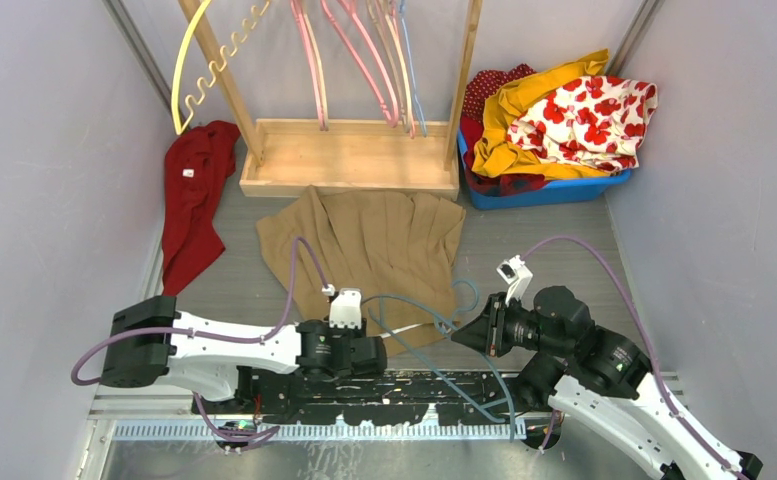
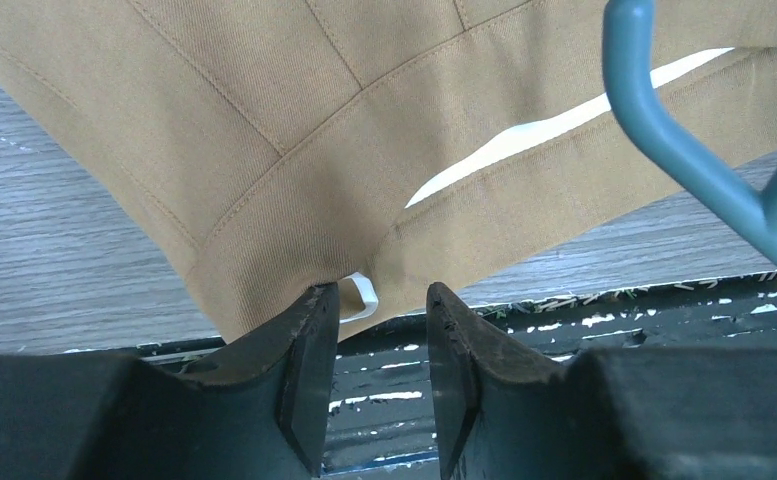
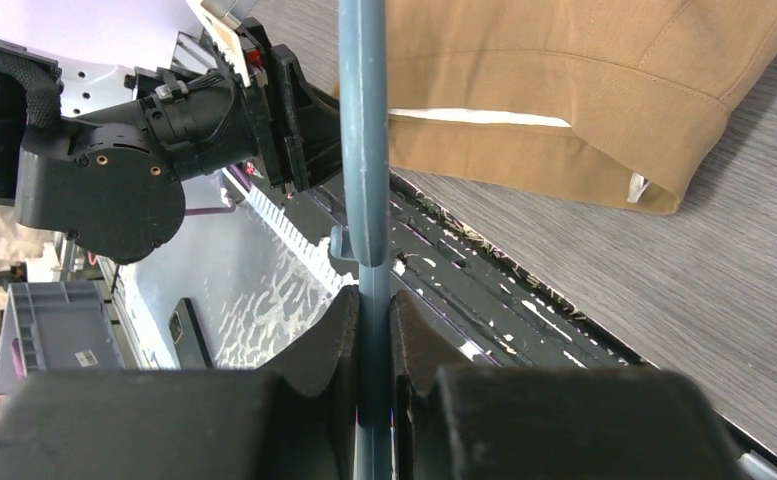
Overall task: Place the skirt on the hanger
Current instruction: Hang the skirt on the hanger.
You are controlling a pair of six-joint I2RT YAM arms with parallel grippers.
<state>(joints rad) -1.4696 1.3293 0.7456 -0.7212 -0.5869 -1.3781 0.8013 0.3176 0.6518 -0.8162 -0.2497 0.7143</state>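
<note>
The tan pleated skirt (image 1: 369,240) lies flat on the table, its waistband toward the arms. In the left wrist view the waistband (image 2: 294,150) fills the top, with a white hanging loop (image 2: 362,298) at its edge. My left gripper (image 2: 379,300) is open, nothing between its fingers; the left fingertip (image 2: 316,300) touches the waistband edge. My right gripper (image 3: 372,310) is shut on the blue-grey hanger (image 3: 364,130), whose bar runs over the skirt's waistband (image 3: 564,90). From above, the hanger (image 1: 434,330) lies between the left gripper (image 1: 379,350) and the right gripper (image 1: 472,335).
A wooden rack (image 1: 349,155) with pink hangers (image 1: 354,50) and a yellow one (image 1: 199,70) stands at the back. A red garment (image 1: 194,190) lies at the left. A blue bin (image 1: 544,190) heaped with clothes sits back right. Grey walls close both sides.
</note>
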